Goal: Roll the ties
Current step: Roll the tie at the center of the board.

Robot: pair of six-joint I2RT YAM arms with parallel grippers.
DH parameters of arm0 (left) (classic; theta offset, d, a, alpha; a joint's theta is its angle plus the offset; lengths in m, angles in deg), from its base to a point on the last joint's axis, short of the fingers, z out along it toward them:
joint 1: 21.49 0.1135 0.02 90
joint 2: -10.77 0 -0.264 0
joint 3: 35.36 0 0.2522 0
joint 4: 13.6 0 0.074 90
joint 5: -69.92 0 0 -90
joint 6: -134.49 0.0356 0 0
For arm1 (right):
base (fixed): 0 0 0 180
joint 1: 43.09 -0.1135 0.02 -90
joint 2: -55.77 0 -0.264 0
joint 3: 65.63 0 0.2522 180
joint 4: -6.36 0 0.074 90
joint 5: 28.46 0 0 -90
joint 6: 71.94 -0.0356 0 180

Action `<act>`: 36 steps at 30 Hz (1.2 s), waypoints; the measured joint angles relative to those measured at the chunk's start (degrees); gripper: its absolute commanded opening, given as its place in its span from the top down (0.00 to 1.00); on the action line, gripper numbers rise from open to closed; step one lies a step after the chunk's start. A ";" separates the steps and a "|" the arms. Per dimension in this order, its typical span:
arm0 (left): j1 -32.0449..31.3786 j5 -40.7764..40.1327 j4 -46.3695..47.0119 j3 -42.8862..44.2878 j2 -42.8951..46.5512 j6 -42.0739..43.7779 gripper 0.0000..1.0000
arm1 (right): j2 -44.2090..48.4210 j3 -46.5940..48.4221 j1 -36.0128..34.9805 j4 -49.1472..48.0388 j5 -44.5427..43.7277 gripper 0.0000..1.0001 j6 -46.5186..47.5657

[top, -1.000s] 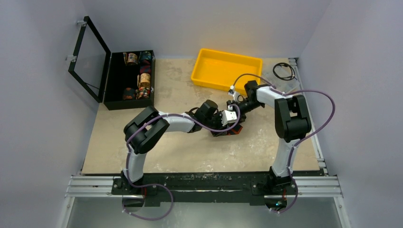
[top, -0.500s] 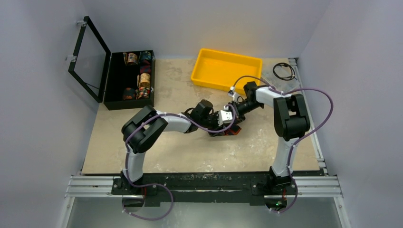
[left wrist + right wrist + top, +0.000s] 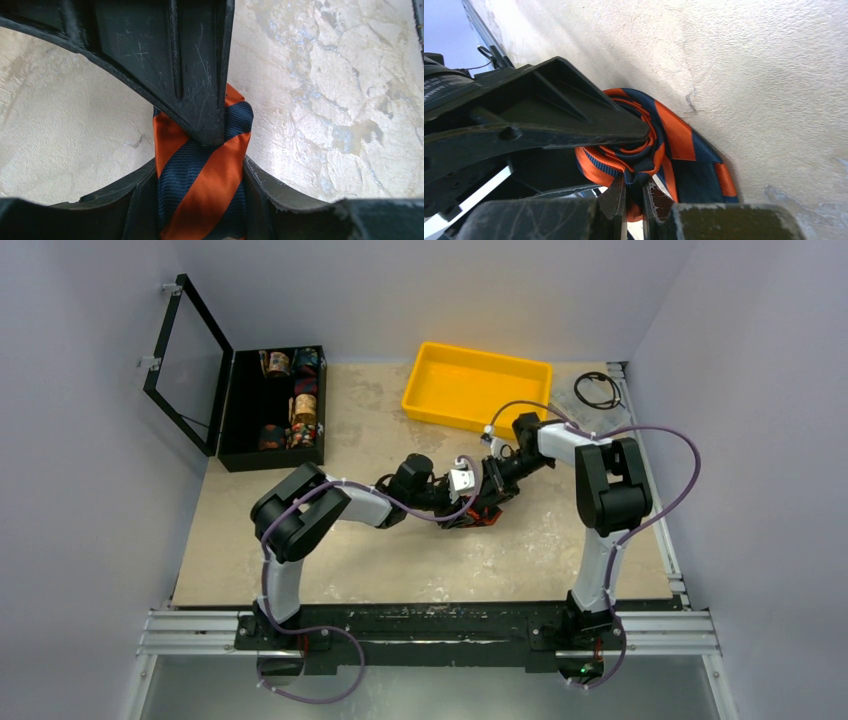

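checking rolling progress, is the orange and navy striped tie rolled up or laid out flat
Rolled up: the orange and navy striped fabric tie shows spiral layers in the right wrist view.

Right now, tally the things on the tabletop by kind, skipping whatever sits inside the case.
Striped tie: 1
Yellow bin: 1
Black case: 1
Black cable: 1
Total: 4
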 measured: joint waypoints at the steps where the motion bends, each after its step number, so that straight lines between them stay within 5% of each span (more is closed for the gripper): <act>1: 0.09 0.39 0.94 -0.22 0.00 -0.15 0.56 | 0.00 -0.04 0.09 0.00 -0.28 1.00 0.07; 7: 0.26 1.73 2.64 -0.98 -0.04 0.96 0.77 | -1.07 0.46 0.17 0.68 -0.22 0.96 0.13; 10: 0.20 1.66 1.40 -0.68 -0.02 3.06 0.84 | -1.40 1.01 0.13 1.49 -0.24 0.64 0.17; 20: -1.42 -2.27 -9.46 3.02 1.09 10.60 0.93 | -0.02 1.03 2.93 4.11 -3.67 0.23 2.64; 32: -1.51 -3.91 -14.60 4.94 1.46 12.04 0.94 | 3.45 -0.44 6.67 3.67 -9.14 0.07 2.80; 36: -1.51 -4.11 -15.43 5.31 1.46 12.04 0.94 | 2.71 -0.79 6.56 2.80 -5.99 0.12 0.72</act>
